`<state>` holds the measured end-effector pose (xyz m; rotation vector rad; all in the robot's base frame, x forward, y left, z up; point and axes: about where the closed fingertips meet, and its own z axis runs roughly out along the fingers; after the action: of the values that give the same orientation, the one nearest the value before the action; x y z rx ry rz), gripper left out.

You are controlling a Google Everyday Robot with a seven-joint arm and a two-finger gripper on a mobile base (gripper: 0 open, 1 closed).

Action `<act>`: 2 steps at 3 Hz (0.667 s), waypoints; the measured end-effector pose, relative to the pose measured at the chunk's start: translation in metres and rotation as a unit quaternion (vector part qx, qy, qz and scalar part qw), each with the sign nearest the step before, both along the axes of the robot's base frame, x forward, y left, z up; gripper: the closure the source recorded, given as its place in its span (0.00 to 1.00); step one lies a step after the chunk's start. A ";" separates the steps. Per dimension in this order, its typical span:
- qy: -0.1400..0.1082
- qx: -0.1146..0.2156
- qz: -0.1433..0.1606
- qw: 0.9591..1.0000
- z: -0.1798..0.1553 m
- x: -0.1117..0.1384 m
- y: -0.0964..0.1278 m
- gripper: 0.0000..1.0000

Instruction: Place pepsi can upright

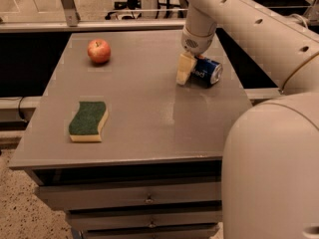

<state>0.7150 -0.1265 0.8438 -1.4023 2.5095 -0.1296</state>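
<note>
The pepsi can (208, 72) is dark blue with white lettering and a silver end. It lies on its side on the grey table (149, 113), near the right edge toward the back. My gripper (185, 69) comes down from above and sits right against the can's left end, low over the table. The gripper's far side is hidden behind its cream near side, so I cannot tell whether it grips the can.
A red apple (98, 51) sits at the back left. A green and yellow sponge (88, 121) lies at the front left. My arm's large white body (271, 168) fills the right foreground and hides the table's front right corner. Drawers (144, 198) sit below the tabletop.
</note>
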 end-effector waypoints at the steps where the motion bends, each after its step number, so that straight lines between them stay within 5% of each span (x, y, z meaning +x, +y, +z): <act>1: 0.003 -0.005 -0.010 1.000 0.001 0.004 0.001 0.47; 2: -0.030 0.024 0.003 0.999 0.041 0.008 0.016 0.78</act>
<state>0.7234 -0.1108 0.8850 -1.3666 2.4442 -0.1070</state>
